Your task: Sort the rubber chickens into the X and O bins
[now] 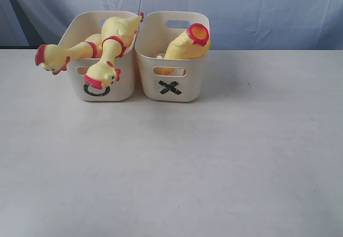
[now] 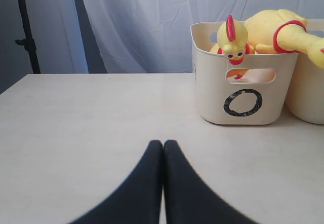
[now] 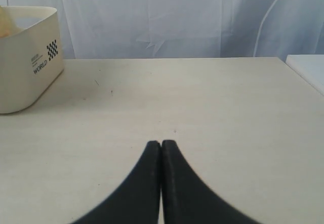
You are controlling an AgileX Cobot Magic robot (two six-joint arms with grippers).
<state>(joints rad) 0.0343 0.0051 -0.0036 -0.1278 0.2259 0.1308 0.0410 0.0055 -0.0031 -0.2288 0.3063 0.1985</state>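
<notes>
Two cream bins stand side by side at the back of the table. The O bin point(image 1: 124, 89) holds two yellow rubber chickens: one point(image 1: 80, 49) hangs its head over the left wall, the other point(image 1: 114, 44) droops over the front. The X bin point(image 1: 194, 81) holds the headless chicken point(image 1: 186, 43), red-rimmed neck hole up. Neither gripper shows in the exterior view. In the left wrist view my left gripper point(image 2: 163, 144) is shut and empty, well above the table, with the O bin point(image 2: 210, 89) ahead and apart from it. My right gripper point(image 3: 161, 144) is shut and empty too, the X bin point(image 3: 20, 82) off to one side.
A pale curtain point(image 1: 241, 6) hangs behind the table. The table's back edge runs just behind the bins. A dark stand point(image 2: 24, 26) is beyond the table's corner in the left wrist view. A second white surface point(image 3: 309, 67) lies beside the table edge in the right wrist view.
</notes>
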